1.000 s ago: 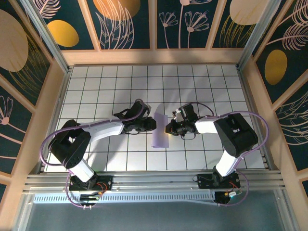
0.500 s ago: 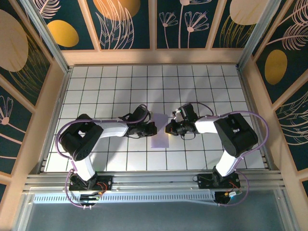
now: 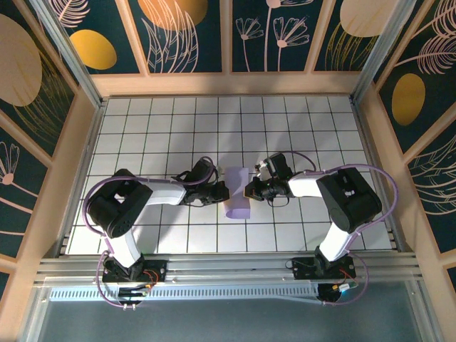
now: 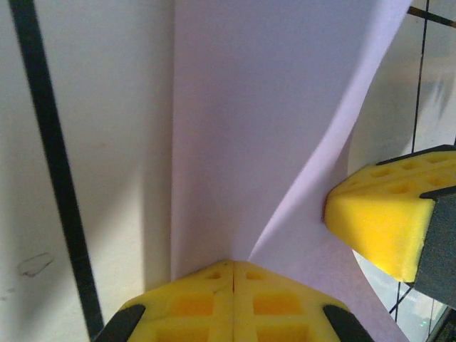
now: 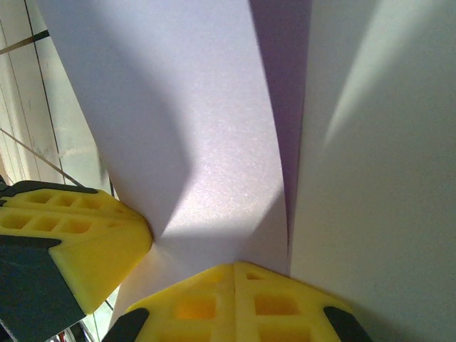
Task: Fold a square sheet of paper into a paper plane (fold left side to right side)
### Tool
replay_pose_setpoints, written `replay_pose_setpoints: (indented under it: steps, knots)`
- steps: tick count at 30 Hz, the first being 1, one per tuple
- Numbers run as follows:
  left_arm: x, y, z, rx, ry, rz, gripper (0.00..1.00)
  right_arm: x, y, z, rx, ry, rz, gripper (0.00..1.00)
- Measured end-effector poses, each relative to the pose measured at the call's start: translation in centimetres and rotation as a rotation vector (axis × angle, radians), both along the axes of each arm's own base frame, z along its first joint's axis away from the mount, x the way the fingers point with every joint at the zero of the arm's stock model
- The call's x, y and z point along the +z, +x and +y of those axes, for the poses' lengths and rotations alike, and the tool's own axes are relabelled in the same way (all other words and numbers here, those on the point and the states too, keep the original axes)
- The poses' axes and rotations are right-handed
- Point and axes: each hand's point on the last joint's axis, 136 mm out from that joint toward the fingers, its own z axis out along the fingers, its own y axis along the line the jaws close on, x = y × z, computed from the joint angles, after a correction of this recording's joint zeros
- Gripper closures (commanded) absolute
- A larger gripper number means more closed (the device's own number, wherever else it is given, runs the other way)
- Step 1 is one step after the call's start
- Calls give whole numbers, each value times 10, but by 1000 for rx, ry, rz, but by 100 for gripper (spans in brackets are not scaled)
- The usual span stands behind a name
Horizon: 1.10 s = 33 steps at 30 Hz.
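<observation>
Twice hemmed in on white grid table [image 3: 164, 128]: at 9 o'clock by left gripper [image 3: 224, 191], at 3 o'clock by right gripper [image 3: 251, 190], each pinched tight on square sheet of paper [image 3: 237, 198]. Lies mid-table, lavender, narrow, curled upward, creased lengthwise.

Bright light, soft-focus wrist close-ups

White gridded tabletop [image 3: 157, 128]; dark floral wall panels [image 3: 185, 32].

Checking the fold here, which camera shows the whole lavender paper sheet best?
Top external: the thin lavender-purple paper sheet appears almost whole, between both arms. The wrist views give close-up patches of it, pinched in yellow fingers.
</observation>
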Motion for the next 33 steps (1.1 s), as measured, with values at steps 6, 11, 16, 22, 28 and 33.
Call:
replay_pose_setpoints:
  steps: [6, 11, 16, 22, 28, 33]
  knots:
    - [0, 0, 21, 47, -18, 3, 94, 0, 0, 0, 0, -2, -1, 97]
    - [5, 0, 38, 80, -10, -8, 94, 0, 0, 0, 1, -2, -1, 97]
    - [27, 3, 32, 51, -51, -64, 94, 0, 0, 0, 1, -2, -1, 97]
    - [52, 13, -2, -37, -107, -118, 95, 0, 0, 0, 1, -2, -1, 97]
    - [42, 18, -24, -88, -88, -112, 95, 0, 0, 0, 1, -3, 0, 97]
    - [17, 12, -17, -88, -34, -49, 95, 0, 0, 1, 2, -3, -1, 97]
